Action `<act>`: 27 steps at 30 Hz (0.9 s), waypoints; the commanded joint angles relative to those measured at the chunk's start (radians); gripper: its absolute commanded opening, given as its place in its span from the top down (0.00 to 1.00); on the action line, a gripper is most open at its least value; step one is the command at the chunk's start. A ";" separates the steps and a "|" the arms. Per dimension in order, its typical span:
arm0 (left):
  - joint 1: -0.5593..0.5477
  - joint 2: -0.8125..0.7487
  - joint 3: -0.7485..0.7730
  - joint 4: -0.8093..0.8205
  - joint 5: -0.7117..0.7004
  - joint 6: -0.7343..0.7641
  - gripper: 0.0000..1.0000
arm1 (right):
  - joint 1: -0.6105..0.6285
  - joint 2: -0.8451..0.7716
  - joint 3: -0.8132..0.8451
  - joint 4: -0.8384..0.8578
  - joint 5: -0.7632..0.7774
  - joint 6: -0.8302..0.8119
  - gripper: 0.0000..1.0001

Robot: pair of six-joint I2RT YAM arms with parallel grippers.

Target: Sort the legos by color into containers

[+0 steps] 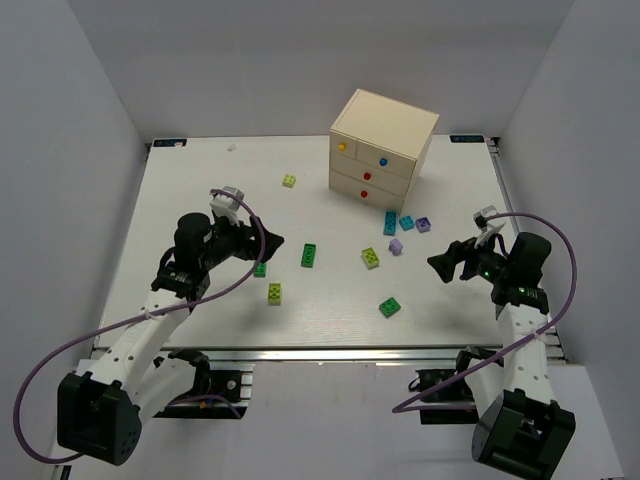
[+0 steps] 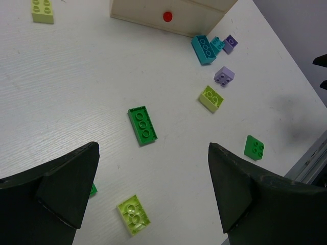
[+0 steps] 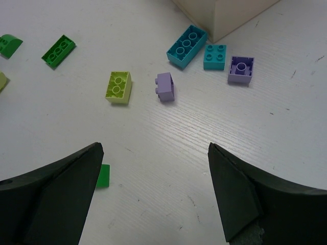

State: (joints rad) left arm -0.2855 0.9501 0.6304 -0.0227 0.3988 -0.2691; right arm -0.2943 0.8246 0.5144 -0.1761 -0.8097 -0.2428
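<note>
The legos (image 1: 371, 258) are lying scattered on the table (image 1: 200, 190) before the shut chest (image 1: 383, 147). Your left gripper (image 1: 272, 240) is hanging wide open and empty, nearer than the right to the long dark green brick (image 2: 142, 125), which is lying just ahead with its long axis running away from the jaws. Your right gripper (image 1: 438, 265), equally open and empty, is facing the lilac brick (image 3: 165, 86). No writing is showing.

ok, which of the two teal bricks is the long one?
The long teal brick by the chest corner; the square teal brick sits between it and a lilac brick.
</note>
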 commanded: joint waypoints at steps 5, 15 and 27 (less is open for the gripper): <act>-0.004 -0.031 -0.003 0.010 0.006 0.014 0.03 | -0.002 -0.004 0.007 0.040 0.009 0.002 0.11; -0.004 -0.037 -0.003 0.012 0.009 0.016 0.03 | -0.005 -0.002 0.007 0.041 0.012 0.002 0.12; -0.004 -0.037 -0.003 0.013 0.014 0.016 0.04 | -0.002 0.007 0.006 0.043 0.014 0.000 0.12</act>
State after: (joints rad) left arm -0.2855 0.9382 0.6300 -0.0223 0.4000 -0.2630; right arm -0.2943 0.8265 0.5144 -0.1612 -0.7979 -0.2428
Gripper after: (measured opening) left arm 0.965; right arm 0.884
